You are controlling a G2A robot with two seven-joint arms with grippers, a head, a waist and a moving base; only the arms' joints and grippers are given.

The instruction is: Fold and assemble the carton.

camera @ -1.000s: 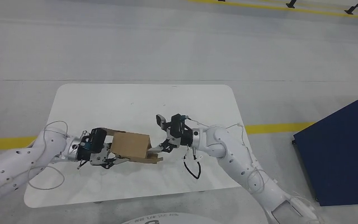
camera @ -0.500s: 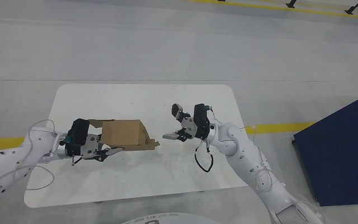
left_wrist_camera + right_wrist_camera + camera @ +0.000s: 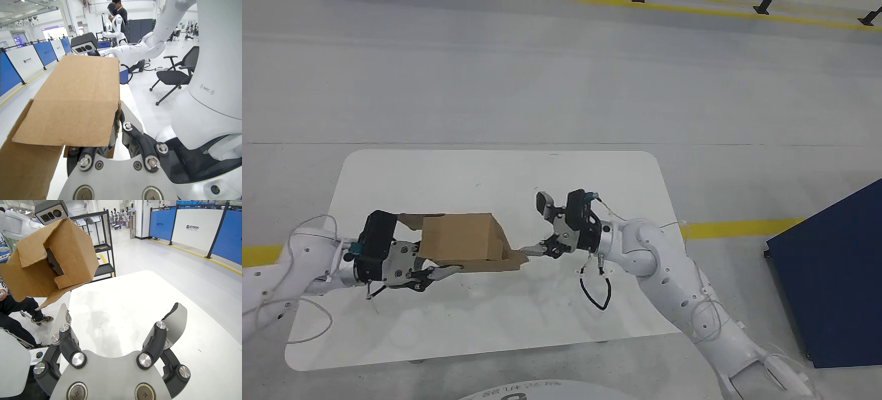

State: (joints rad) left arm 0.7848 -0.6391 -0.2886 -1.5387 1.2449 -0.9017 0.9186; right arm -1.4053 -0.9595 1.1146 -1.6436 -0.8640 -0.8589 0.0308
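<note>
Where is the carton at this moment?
In the top view the carton is above the left half of the table, gripped by the left claw, its open end facing the open right claw.

Left fingers (image 3: 130, 117) partly hidden behind carton (image 3: 75, 94) flap; grip probably on wall edge; carton cut by frame edge.

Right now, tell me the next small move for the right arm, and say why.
Probably ease the right gripper forward to the open end of the carton and push the small inner flap inward. Its jaws are open and empty, the left gripper holds the carton above the table, and the end flaps stand unfolded.
</note>
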